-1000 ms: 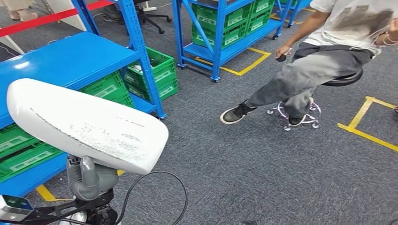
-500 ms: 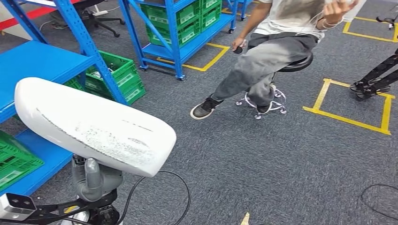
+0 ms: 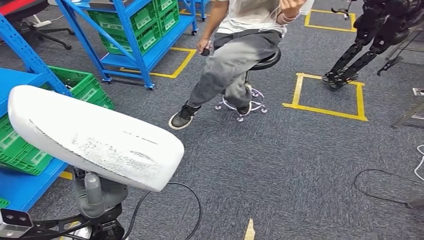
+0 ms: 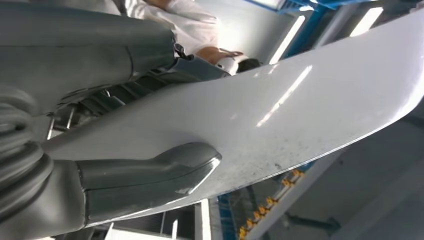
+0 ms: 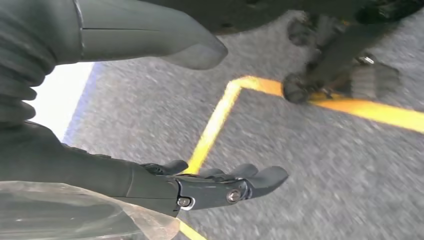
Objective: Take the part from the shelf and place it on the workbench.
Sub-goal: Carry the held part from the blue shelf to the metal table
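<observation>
White part (image 3: 95, 135), long curved panel, held up over grey carpet (image 3: 280, 170) beside blue shelf (image 3: 20, 180). L hand (image 4: 145, 172) clamps it, thumb pressed on its glossy face. R hand (image 5: 210, 185) empty, fingers apart, above yellow floor tape (image 5: 215, 125).

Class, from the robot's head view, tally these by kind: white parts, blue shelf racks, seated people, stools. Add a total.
White part: 1
Blue shelf racks: 2 (near, far)
Seated person: 1
Stool: 1
Total: 5
</observation>
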Controlling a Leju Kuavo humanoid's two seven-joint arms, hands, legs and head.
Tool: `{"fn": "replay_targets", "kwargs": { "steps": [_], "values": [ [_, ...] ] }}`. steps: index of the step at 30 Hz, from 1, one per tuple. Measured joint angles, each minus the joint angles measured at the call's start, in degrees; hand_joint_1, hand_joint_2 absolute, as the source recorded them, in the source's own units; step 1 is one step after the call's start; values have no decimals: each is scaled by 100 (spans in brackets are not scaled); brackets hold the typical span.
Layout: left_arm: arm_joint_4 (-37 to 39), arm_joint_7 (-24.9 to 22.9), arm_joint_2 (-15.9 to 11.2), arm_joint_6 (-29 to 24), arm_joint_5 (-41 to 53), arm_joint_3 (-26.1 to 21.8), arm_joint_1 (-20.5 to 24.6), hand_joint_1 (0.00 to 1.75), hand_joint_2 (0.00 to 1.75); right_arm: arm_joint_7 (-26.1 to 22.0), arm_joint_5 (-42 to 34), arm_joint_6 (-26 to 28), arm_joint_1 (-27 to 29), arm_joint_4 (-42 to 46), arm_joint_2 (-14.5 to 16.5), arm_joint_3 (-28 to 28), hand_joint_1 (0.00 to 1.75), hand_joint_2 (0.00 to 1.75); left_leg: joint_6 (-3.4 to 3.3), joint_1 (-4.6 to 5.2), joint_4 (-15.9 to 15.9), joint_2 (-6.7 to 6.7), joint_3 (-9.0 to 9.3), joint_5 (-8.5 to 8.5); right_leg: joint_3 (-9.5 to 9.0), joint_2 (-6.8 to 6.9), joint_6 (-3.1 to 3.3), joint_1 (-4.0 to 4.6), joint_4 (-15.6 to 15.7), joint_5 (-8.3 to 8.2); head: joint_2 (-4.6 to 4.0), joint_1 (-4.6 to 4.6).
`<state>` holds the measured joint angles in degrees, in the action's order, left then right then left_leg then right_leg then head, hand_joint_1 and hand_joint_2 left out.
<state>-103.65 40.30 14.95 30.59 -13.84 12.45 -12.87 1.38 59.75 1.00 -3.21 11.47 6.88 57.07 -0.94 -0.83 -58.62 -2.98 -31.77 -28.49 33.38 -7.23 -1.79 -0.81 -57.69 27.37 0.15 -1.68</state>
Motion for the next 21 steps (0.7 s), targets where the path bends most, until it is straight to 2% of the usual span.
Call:
{"fn": "replay_targets", "kwargs": {
  "steps": [1, 2, 4, 5, 6, 7, 8, 9, 10, 12, 13, 15, 16, 17, 19, 20, 21],
  "values": [
    [0, 0, 4, 11, 1, 0, -1, 175, 175, -1, 3, -2, 16, 0, -15, 3, 0, 175, -33, -6, 27, 60, 9, 16, 45, 83, -32, 3, -50, 38, 0, -8],
    [0, 0, 8, 19, 1, -1, -3, 175, 175, -1, 5, -4, 23, 0, -27, 5, 0, 175, -68, -14, 56, 131, 18, 30, 140, 221, -58, 10, -202, 137, 0, -25],
    [0, 0, 11, 27, 2, -8, -10, 175, 175, -5, 5, -11, 13, 0, -37, 5, 0, 175, -111, -8, 76, 292, 24, 32, 469, 543, -100, 18, -856, 481, 0, -46],
    [0, 0, 11, 28, 2, -13, -14, 175, 175, -7, 5, -14, 7, 0, -37, 5, 0, 175, -120, -1, 75, 378, 22, 28, 667, 624, -120, 11, -1247, 645, 0, -50],
    [0, 0, 11, 28, 3, -17, -16, 175, 175, -9, 5, -18, 8, 0, -38, 4, 0, 175, -122, 4, 74, 462, 23, 23, 806, 663, -137, 3, -1526, 728, 0, -52],
    [1, 0, 11, 29, 4, -18, -17, 175, 175, -11, 5, -18, 14, 0, -39, 5, 0, 175, -120, 6, 73, 539, 25, 18, 843, 687, -149, -3, -1605, 704, 0, -57],
    [1, 0, 11, 29, 5, -19, -18, 175, 175, -10, 5, -18, 20, 0, -45, 6, 0, 175, -114, 6, 73, 609, 29, 12, 758, 714, -153, -9, -1453, 579, 0, -62],
    [1, 0, 11, 29, 7, -19, -18, 175, 175, -10, 5, -18, 23, 1, -54, 6, 0, 175, -101, 5, 72, 673, 39, 2, 565, 780, -148, -11, -1104, 391, 0, -66],
    [1, 0, 12, 29, 7, -19, -18, 175, 175, -10, 5, -18, 19, 1, -62, 7, 0, 175, -81, 13, 70, 731, 52, -12, 332, 923, -138, -2, -682, 228, 0, -70],
    [0, 0, 13, 29, 4, -23, -21, 175, 175, -14, 5, -18, -9, 3, -72, 7, 0, 175, -21, 44, 57, 842, 75, -41, -3, 1119, -67, 34, -97, 49, 0, -72],
    [0, 0, 13, 29, 4, -25, -22, 175, 175, -15, 5, -18, -18, 4, -72, 7, 0, 175, 7, 58, 55, 895, 83, -48, -51, 1145, -26, 56, -4, 41, -1, -71],
    [0, 0, 13, 29, 6, -26, -22, 175, 175, -17, 5, -18, -7, 5, -73, 7, 0, 175, 66, 52, 63, 980, 104, -60, -44, 1016, 57, 66, 15, 15, -1, -68],
    [0, 0, 12, 29, 7, -26, -23, 175, 175, -16, 5, -18, 5, 5, -74, 7, 0, 175, 95, 39, 29, 916, 106, -104, -48, 954, 92, 58, 31, 0, -1, -61],
    [0, 0, 12, 30, 7, -30, -25, 175, 175, -15, 5, -19, 13, 6, -76, 7, 0, 175, 119, 25, -97, 792, 67, -205, -56, 890, 127, 45, 49, -16, 0, -49],
    [1, 0, 11, 30, 6, -42, -34, 175, 175, -14, 5, -17, 3, 7, -78, 7, 0, 175, 138, 10, -706, 481, -184, -551, -67, 748, 179, 34, 66, -34, -1, -16],
    [2, 0, 11, 30, 5, -51, -40, 175, 175, -15, 5, -17, -6, 7, -79, 7, 0, 175, 138, 11, -1102, 404, -365, -725, -65, 670, 195, 40, 65, -36, 0, -6],
    [4, 0, 11, 29, 4, -61, -46, 175, 175, -15, 5, -18, -12, 7, -79, 7, 0, 175, 135, 13, -1418, 373, -515, -824, -65, 586, 205, 48, 64, -37, 0, -3]
  ]
}}
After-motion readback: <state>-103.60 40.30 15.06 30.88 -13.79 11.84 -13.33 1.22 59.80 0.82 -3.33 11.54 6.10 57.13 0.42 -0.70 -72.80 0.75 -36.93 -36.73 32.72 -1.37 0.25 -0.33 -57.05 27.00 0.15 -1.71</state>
